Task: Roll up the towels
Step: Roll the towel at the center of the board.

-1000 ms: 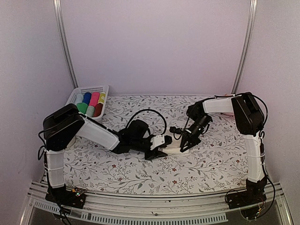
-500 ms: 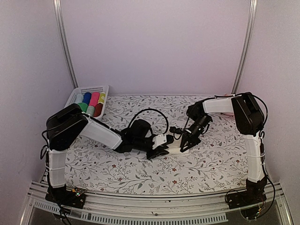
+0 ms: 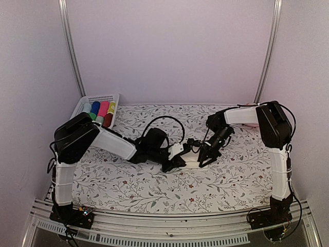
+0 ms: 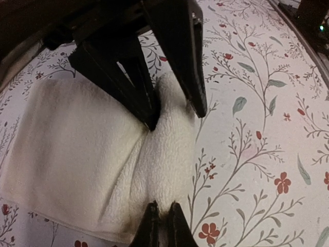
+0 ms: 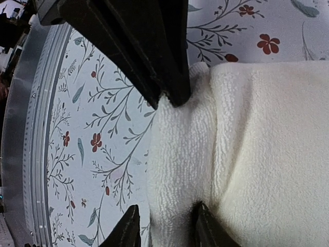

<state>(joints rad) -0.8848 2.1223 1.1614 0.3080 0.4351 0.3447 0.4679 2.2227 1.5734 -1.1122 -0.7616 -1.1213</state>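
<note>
The left gripper [image 4: 162,222] is clenched on the raised fold of the cream towel [image 4: 77,144], nipping it at the end nearest its own wrist. The right gripper [image 5: 165,226] faces it from the fold's other end, its jaws parted and straddling the same ridge. The flat rest of the towel lies beside both tools.

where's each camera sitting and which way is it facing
top external: above, behind the bases, facing down at the table; both arms, left gripper and right gripper at the towel.
left wrist: on that arm, facing the towel; own tips below, right gripper opposite.
right wrist: the same, mirrored; left gripper opposite.
shared: towel and both grippers.
</note>
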